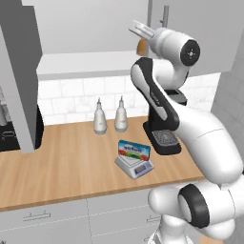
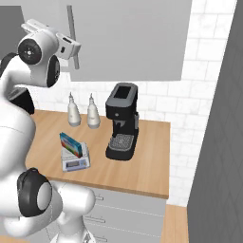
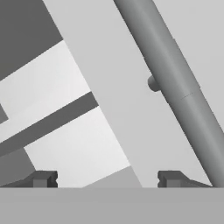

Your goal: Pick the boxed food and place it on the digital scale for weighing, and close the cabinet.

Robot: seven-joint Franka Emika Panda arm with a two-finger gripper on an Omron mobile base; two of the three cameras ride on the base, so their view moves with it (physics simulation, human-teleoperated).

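Note:
The boxed food [image 1: 134, 149] [image 2: 71, 144], blue with a colourful label, stands on its edge on the digital scale [image 1: 138, 169] [image 2: 76, 163] on the wooden counter. My gripper [image 1: 138, 29] [image 2: 71, 46] [image 3: 107, 179] is raised high at the cabinet, open and holding nothing. Its fingertips [image 3: 43, 178] point at the edge of the right cabinet door [image 1: 200, 33] [image 2: 133, 38] [image 3: 113, 87], beside the vertical bar handle [image 1: 165, 16] [image 2: 71, 28] [image 3: 175, 87]. The left cabinet door [image 1: 19, 76] is swung wide open, showing the white shelf [image 1: 86, 64].
An amber jar [image 1: 142, 46] stands on the shelf behind my hand. A black coffee machine [image 1: 164, 128] [image 2: 122, 122] stands to the right of the scale, and two pale bottles [image 1: 100, 118] [image 2: 73, 111] are by the tiled wall. Drawers [image 1: 43, 219] run under the counter.

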